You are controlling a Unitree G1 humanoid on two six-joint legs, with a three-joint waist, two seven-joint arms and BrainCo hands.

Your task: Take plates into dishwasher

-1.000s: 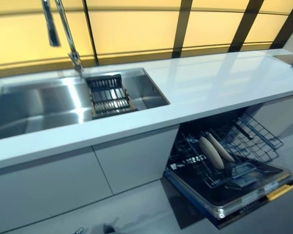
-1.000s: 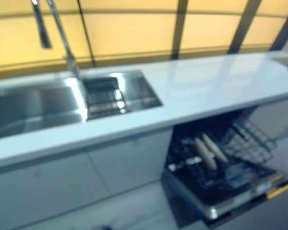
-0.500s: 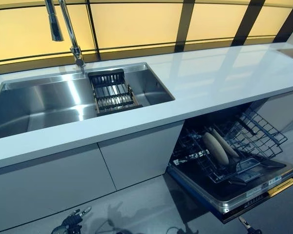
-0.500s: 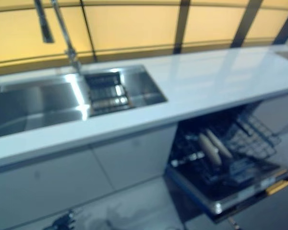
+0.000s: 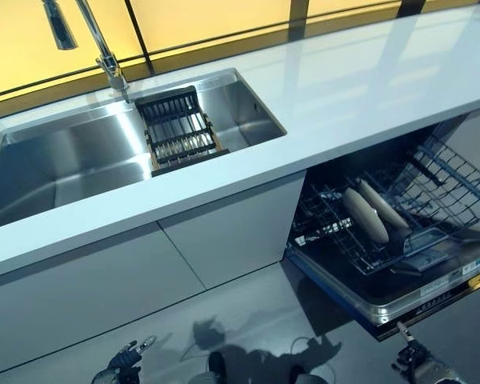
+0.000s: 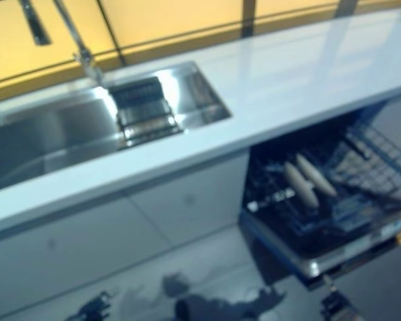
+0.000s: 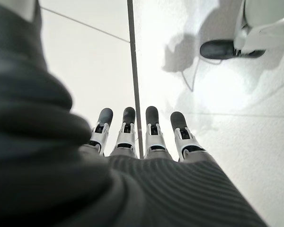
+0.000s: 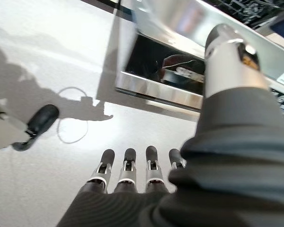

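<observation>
1. Both hands have come further into the head views since a second ago, when neither showed clearly; the whole scene has also slid, which is the camera tilting down, not the counter or dishwasher moving.
2. Left hand [image 7: 137,142]: its fingers are straight and relaxed, pointing at bare pale floor, touching and holding nothing. In the left eye view it shows at the lower left edge [image 5: 126,364].
3. Right hand [image 8: 128,172]: fingers likewise straight and released, with nothing in them, above the floor just in front of the dishwasher door [image 8: 180,97]. In the left eye view it sits at the lower right corner [image 5: 416,364].
4. Two plates [image 5: 366,214] stand on edge, side by side and leaning, in the lower rack [image 5: 336,232] of the open dishwasher, at the right middle of the frame.
5. The dishwasher door [image 5: 416,292] is folded down flat, jutting out into the floor between the right hand and the rack.
6. A second wire rack [image 5: 456,180] is tilted up behind the plates, at the right edge.
7. The white counter [image 5: 368,88] runs across the upper frame above the dishwasher.
8. The steel sink [image 5: 72,164] lies at the upper left, with a dark drain rack [image 5: 176,128] set in it and the tap [image 5: 96,44] behind.
9. White cabinet doors [image 5: 128,280] fill the middle left, below the sink.
</observation>
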